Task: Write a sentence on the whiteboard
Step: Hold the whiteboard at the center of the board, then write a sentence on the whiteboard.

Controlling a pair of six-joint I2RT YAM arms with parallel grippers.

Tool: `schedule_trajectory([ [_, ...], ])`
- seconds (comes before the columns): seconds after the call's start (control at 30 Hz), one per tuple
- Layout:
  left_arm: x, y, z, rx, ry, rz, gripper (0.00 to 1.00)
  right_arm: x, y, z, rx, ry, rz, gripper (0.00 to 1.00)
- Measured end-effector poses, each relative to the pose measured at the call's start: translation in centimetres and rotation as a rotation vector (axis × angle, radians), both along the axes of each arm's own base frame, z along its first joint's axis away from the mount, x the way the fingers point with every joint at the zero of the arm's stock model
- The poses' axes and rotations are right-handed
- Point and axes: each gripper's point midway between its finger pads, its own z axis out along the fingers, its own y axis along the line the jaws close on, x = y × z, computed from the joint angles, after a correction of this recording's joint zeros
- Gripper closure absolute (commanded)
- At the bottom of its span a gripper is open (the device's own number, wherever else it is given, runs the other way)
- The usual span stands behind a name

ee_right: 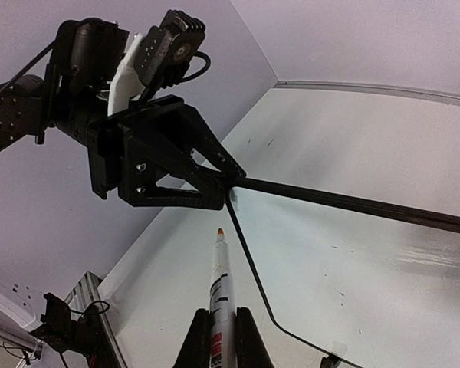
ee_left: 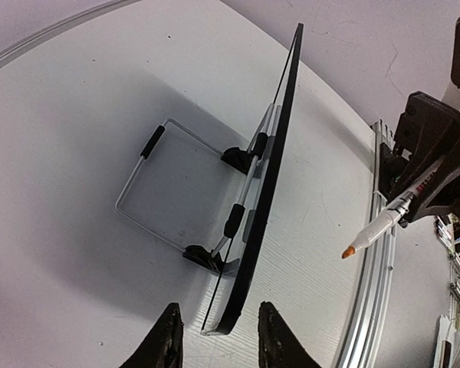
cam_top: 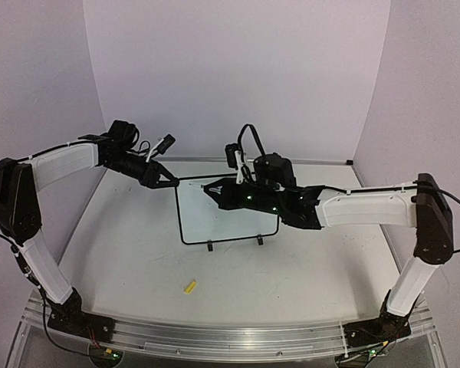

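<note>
The whiteboard point(cam_top: 226, 218) stands upright mid-table on two black clip feet. Its face point(ee_right: 353, 261) shows only a few small specks; no handwriting is visible. My left gripper point(cam_top: 167, 182) straddles the board's top left corner point(ee_left: 228, 318), with its fingers point(ee_left: 169, 337) a small gap away on each side. My right gripper point(ee_right: 220, 318) is shut on a white marker point(ee_right: 221, 284) with an orange tip. The tip hangs in the air just in front of the board's face, below the left gripper point(ee_right: 234, 188). The marker also shows in the left wrist view point(ee_left: 379, 228).
A small yellow cap point(cam_top: 189, 287) lies on the table in front of the board. A wire stand point(ee_left: 149, 192) props the board from behind. An aluminium rail point(cam_top: 230, 337) runs along the near table edge. Walls close the back and sides.
</note>
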Motion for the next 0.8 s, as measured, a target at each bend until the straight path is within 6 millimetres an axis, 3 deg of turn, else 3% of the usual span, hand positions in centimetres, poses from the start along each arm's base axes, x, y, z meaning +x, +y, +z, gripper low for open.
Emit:
schedule_trajectory([
  [0.3, -0.6, -0.8, -0.1, 0.004, -0.014, -0.031, 0.79, 0.3, 0.4, -0.7, -0.019, 0.006, 0.002, 1.0],
  [0.6, -0.8, -1.1, -0.6, 0.028, -0.05, -0.049, 1.0, 0.4, 0.4, -0.8, -0.033, 0.009, -0.004, 1.0],
  [0.8, -0.9, -1.0, -0.9, 0.04, -0.049, -0.051, 1.0, 0.6, 0.5, -0.6, -0.044, 0.006, -0.007, 1.0],
])
